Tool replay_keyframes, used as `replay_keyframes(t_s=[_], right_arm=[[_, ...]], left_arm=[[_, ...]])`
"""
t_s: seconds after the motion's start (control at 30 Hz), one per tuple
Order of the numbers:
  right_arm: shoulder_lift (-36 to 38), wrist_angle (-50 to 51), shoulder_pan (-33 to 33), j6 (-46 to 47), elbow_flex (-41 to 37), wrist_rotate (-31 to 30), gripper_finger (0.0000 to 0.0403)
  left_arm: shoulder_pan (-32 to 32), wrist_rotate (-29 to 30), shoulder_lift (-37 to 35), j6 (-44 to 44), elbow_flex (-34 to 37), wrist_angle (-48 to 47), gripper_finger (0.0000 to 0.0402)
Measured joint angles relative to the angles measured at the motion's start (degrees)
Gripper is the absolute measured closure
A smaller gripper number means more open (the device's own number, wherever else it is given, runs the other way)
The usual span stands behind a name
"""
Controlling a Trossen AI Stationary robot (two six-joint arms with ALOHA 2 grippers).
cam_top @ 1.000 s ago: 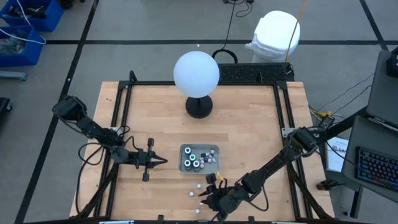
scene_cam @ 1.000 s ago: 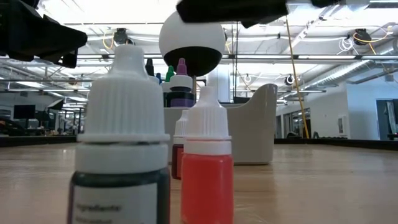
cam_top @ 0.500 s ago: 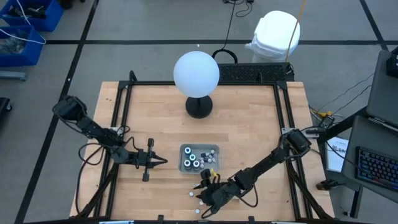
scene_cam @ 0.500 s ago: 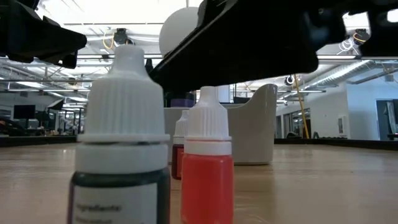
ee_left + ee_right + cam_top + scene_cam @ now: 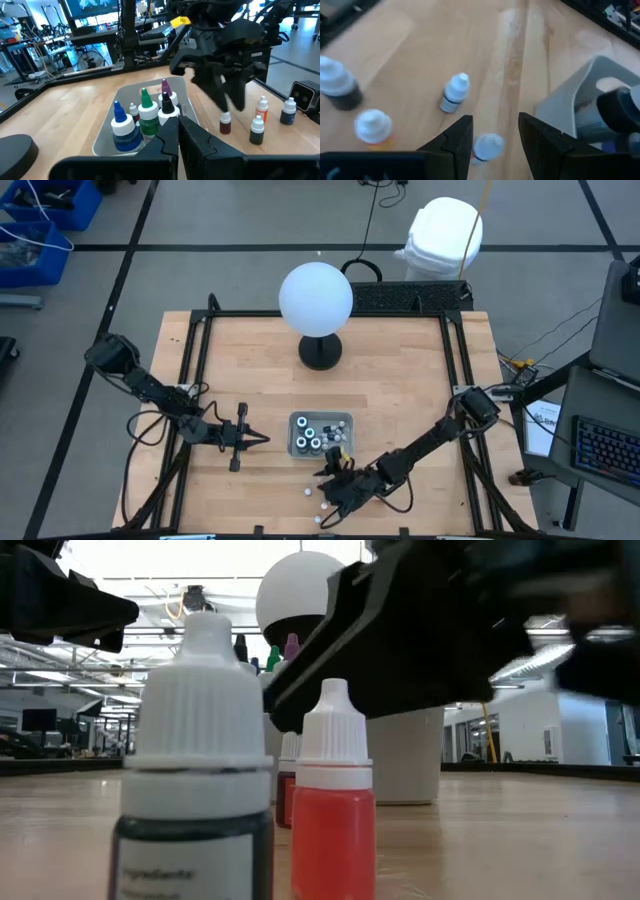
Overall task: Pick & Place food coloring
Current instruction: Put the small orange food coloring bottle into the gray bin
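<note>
A grey tray (image 5: 345, 420) near the table's front middle holds several food coloring bottles (image 5: 145, 107) with blue, green, purple and black tops. More small bottles stand loose on the wood in front of it (image 5: 309, 491), among them a white-capped one (image 5: 487, 146), an orange one (image 5: 262, 108) and a dark one (image 5: 289, 110). My right gripper (image 5: 495, 120) is open and hangs low over these loose bottles; the white-capped bottle stands below the gap between its fingers. Left of the tray, my left gripper (image 5: 177, 134) is shut and level, pointing at the tray.
A big white globe on a black base (image 5: 316, 300) stands at the table's far middle. A black metal frame (image 5: 200, 340) runs along the table's edges. Bare wood lies to the tray's left and right.
My right gripper has sunk and moved from the table's near edge toward the tray, and is now low over the loose bottles. In the low view it has come down into the picture above them. The bottles have stayed in place.
</note>
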State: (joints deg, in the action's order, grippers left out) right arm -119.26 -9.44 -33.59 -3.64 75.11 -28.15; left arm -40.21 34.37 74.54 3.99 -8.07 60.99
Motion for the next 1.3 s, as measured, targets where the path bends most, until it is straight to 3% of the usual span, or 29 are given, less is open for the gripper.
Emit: replay_keyframes(t_s=[1.13,1.3], right_arm=[[-0.83,4.99,1.27,5.13,-0.04,3.05,0.0255],[-0.85,5.64,1.32,5.77,-0.04,5.68,0.0255]], left_arm=[[-0.01,0.04,0.00,-0.20,0.00,0.04,0.0382],[-0.01,0.04,0.00,-0.20,0.00,0.07,0.0382]])
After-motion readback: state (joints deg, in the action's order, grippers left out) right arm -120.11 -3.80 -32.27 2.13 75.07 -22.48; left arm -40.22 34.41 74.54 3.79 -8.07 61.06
